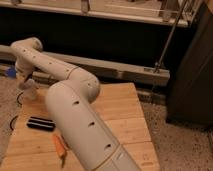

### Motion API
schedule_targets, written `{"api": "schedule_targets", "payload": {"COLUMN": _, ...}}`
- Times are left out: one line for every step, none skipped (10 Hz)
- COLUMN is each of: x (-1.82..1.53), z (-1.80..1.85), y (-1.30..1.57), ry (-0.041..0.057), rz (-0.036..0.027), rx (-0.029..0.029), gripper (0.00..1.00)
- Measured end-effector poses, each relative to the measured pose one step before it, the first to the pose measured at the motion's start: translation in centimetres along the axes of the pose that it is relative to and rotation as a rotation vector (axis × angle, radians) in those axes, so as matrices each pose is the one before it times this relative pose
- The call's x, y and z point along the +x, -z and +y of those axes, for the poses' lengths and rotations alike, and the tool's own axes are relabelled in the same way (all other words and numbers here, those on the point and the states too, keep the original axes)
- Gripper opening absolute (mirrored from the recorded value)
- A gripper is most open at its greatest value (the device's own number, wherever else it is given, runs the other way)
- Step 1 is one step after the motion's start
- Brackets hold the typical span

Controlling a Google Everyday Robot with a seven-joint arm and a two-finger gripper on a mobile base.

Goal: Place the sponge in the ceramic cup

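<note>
Currently the gripper (23, 76) hangs at the far left of the wooden table (122, 112), pointing down, just above the ceramic cup (28, 92). I can't tell its state from here: wide, narrow or holding something. The sponge (10, 72) shows as a blue patch at the left edge, just beside the gripper and not in the cup. Whether it's gripped or lying behind, I can't tell.

My read: the sponge is outside the cup, so the drop-in is what's left. To do it well I'd centre the sponge over the cup mouth, go down slowly and release low, not from height. The block looks about cup-sized, so off-centre it would catch the rim or tip the cup. The cup looks small and light and may slide if nudged.

Materials:
- Sponge: bright blue, blocky, soft-looking; should squash.
- Cup: pale cream, round, plain, hard-looking.
- Table: light wood planks, matte.
- Black striped rectangular bar (40, 123): flat, nearer.
- Orange stick (60, 145): thin, nearer.
- Robot arm (75, 112): smooth white shell, crossing the table's near left.
</note>
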Motion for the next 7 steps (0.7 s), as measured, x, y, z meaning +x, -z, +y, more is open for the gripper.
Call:
{"api": "schedule_targets", "payload": {"x": -0.047, "z": -0.280, "y": -0.396, "ry": 0.00018, "rz": 0.04722, "rx": 0.02299, "gripper": 0.00}}
{"api": "schedule_targets", "payload": {"x": 0.103, "z": -0.117, "y": -0.231, "ry": 0.00314, "rz": 0.03015, "rx": 0.00727, "gripper": 0.00}}
{"api": "schedule_targets", "payload": {"x": 0.144, "z": 0.070, "y": -0.177, "ry": 0.00402, "rz": 0.04778, "rx": 0.00236, "gripper": 0.00}}
{"api": "schedule_targets", "payload": {"x": -0.036, "z": 0.366, "y": 0.048, "ry": 0.00798, "rz": 0.03804, "rx": -0.00895, "gripper": 0.00}}
{"api": "schedule_targets", "payload": {"x": -0.199, "z": 0.387, "y": 0.079, "ry": 0.00859, "rz": 0.02885, "rx": -0.01178, "gripper": 0.00}}
{"api": "schedule_targets", "payload": {"x": -0.271, "z": 0.186, "y": -0.163, "ry": 0.01013, "rz": 0.01898, "rx": -0.01174, "gripper": 0.00}}
{"api": "schedule_targets", "payload": {"x": -0.553, "z": -0.022, "y": -0.503, "ry": 0.01015, "rz": 0.00866, "rx": -0.00873, "gripper": 0.00}}
